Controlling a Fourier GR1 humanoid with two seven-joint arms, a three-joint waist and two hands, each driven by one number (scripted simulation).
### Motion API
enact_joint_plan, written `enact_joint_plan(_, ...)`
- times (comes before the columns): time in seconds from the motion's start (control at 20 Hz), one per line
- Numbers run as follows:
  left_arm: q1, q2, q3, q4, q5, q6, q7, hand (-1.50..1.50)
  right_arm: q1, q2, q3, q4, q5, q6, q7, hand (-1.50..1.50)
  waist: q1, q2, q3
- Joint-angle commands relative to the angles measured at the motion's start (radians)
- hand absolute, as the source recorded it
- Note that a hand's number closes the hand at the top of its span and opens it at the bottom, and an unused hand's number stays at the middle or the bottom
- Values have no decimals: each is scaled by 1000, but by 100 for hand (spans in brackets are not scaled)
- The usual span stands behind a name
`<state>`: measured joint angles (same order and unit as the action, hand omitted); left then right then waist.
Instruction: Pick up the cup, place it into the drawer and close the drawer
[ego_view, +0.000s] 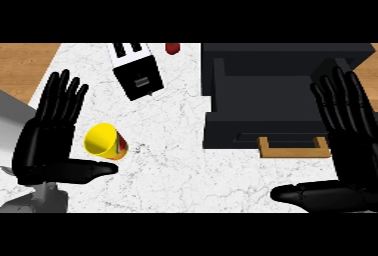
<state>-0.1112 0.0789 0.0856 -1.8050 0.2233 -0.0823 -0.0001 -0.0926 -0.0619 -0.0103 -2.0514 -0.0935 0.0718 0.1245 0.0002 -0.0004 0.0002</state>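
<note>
No legible text, labels, brand names, numbers or signs appear on any surface in the head view.

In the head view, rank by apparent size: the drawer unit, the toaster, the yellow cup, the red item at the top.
1. drawer unit
2. toaster
3. yellow cup
4. red item, partly cut off, so its full size is unsure.
</note>
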Motion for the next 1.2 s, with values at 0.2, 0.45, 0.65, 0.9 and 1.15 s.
enact_joint_plan(0.2,54,4,11,48,-27,-3,-25,-150,54,-12,-13,-74,-38,32,11,-150,-2,0,0)
enact_joint_plan(0.45,29,6,44,194,-63,-5,-117,-150,21,8,15,-60,-1,1,30,-150,-4,0,0)
enact_joint_plan(0.65,95,4,67,301,-60,-50,-244,-150,24,6,13,-9,2,17,-3,-150,-2,1,0)
enact_joint_plan(0.9,89,29,73,307,-62,-62,-217,-150,25,-47,-88,3,-90,77,-22,-150,-1,0,0)
enact_joint_plan(1.15,40,47,114,581,-93,-111,-428,-150,4,-33,-51,-9,-68,54,27,-150,-4,1,-1)
